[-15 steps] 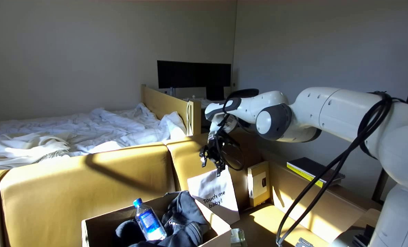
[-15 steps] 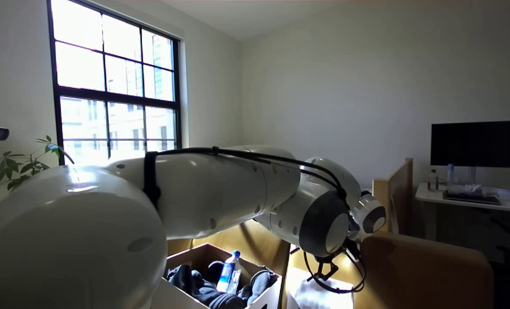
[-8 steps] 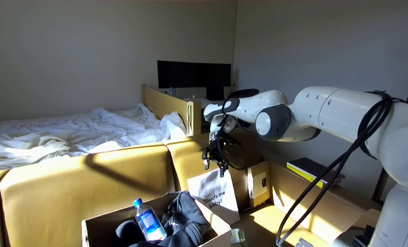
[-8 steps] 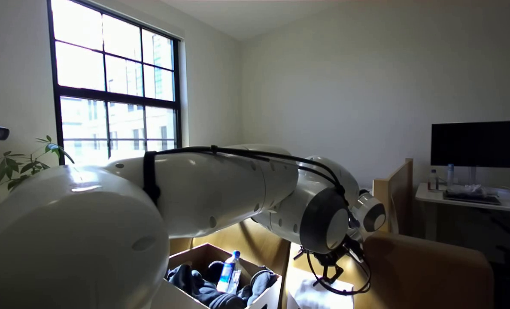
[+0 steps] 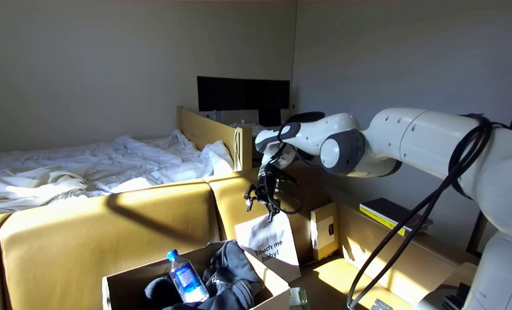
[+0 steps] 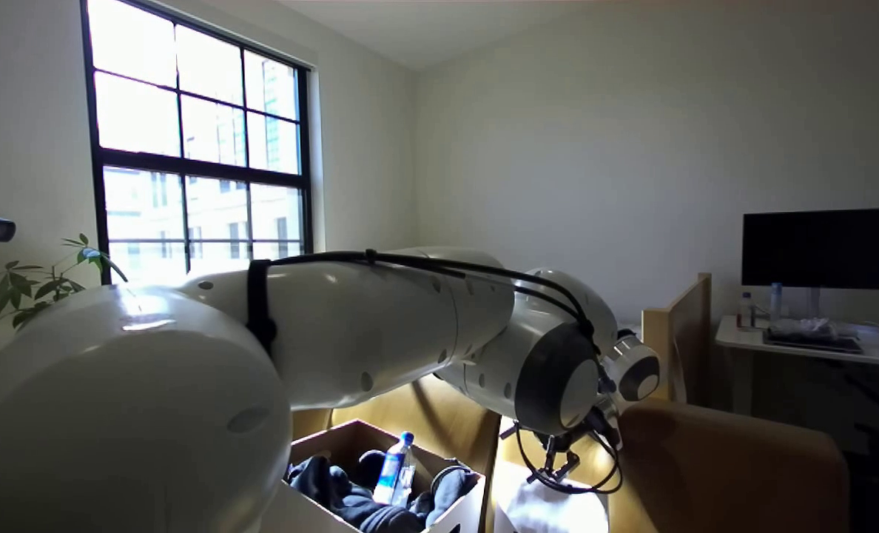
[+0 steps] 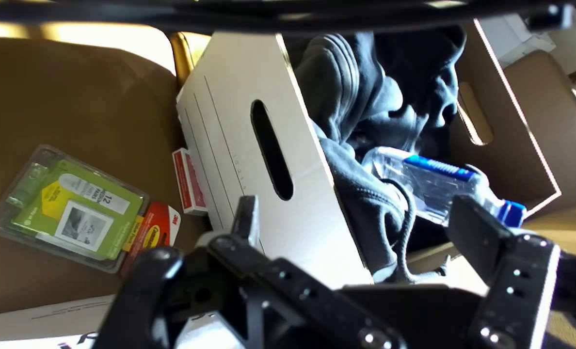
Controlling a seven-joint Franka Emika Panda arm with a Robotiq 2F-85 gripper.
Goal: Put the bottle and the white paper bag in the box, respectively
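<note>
"End effector [image 7: 356,213] first: how does it stand?"

"Jaws spread wide, holding nothing. It hangs at the top edge of the white paper bag [image 5: 266,234]; whether they touch, I can't tell."

"So which step is this?"

"The second, I'd judge. The drink bottle [image 5: 189,280] lies slanted on a dark drawstring garment [image 7: 336,77] inside the cardboard box [image 7: 312,228], so its part looks done. The bag stands outside, to the right of the box in both exterior views, apparently leaning on the sofa [image 5: 66,232]."

"And the next move?"

"Probably to straddle that top edge, close gently, lift until the bag clears the rim, then carry it left over the box. Paper may crumple, and so broad a bag might need tilting to go in."

"What else is about?"

"On the sofa, a Command pack [image 7: 74,203] lies near the box, and a smaller carton [image 5: 324,232] stands to the right of the bag, amid patches of sun. Beyond come a rumpled bed [image 5: 109,155] and, to its right, a monitor [image 5: 243,94]; a bright window [image 6: 203,126] stands at the left in an exterior view."
</note>
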